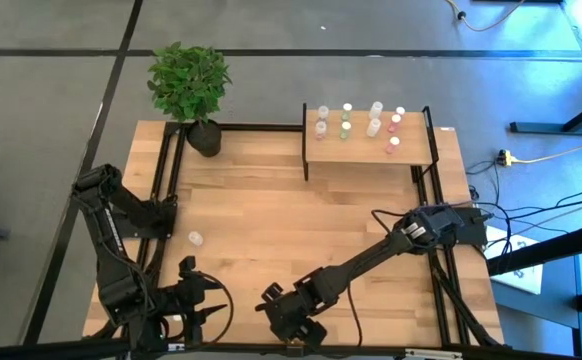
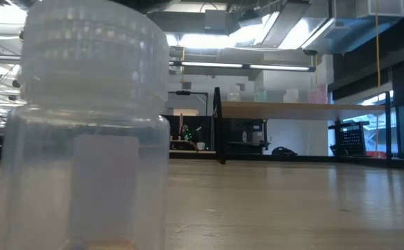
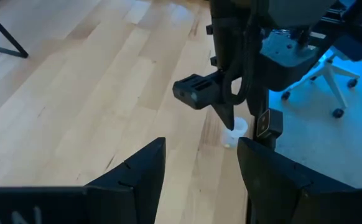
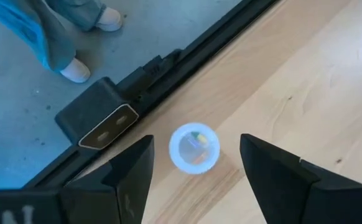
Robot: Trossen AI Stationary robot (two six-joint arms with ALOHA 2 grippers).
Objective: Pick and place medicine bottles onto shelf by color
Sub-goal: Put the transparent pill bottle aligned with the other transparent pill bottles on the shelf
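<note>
Tabletop edge: bottle (image 4: 194, 148) apparently upright between right gripper (image 4: 196, 180) fingers.

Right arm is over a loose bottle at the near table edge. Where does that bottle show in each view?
High: hidden under the right gripper.
Low: probably the huge, close bottle at left.
Left wrist: bottle right of centre, below the right gripper.
Right wrist: bottle low centre, between its open jaws.
Shared landmark: the right gripper, except in the low view.
</note>
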